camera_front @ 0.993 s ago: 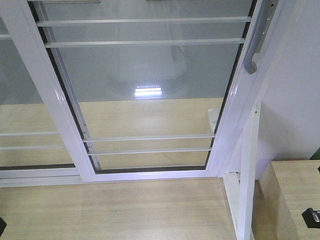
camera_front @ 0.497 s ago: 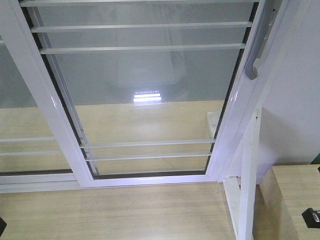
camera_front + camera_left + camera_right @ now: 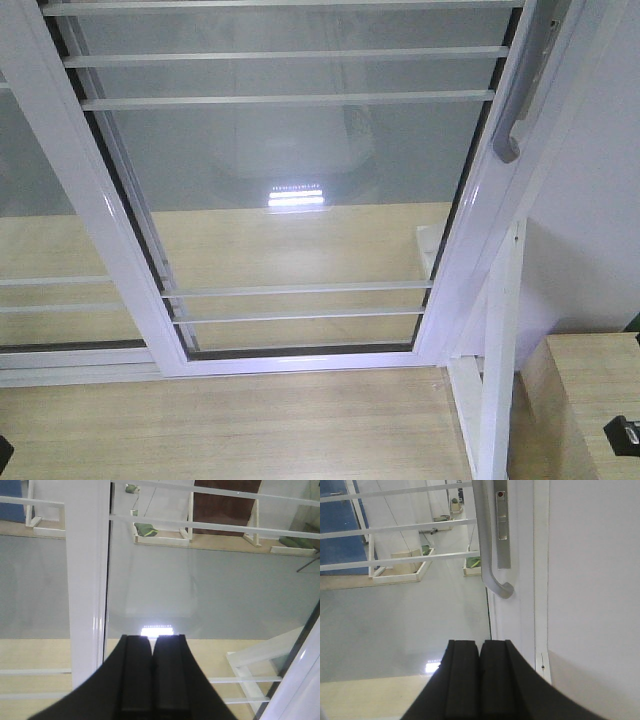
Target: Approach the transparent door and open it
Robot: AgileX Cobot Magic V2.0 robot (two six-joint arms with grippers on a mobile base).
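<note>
Transparent door (image 3: 300, 180): in the middle of the front view, directly ahead, standing on the wooden floor (image 3: 250, 420); clear glass in a white frame.
Horizontal bars (image 3: 290, 100): thin, white, three across the glass near the top and a pair near the bottom.
Pull handle (image 3: 520, 100): curved, silver-grey, on the door's right stile, just beside the white wall (image 3: 600, 200); untouched.
Second glass panel (image 3: 40, 200): left of the door, partly behind its left stile.
Light reflection (image 3: 297, 195): bright bar in the glass, mid-height.
Wooden surface (image 3: 590, 390): lower right corner, below the wall.
Left hand (image 3: 152, 645): fingers pressed together, holding nothing; pointed at the glass beside the door's left stile, apart from it.
Right hand (image 3: 480, 647): fingers pressed together, holding nothing; below the handle's curved lower end, not touching it.
</note>
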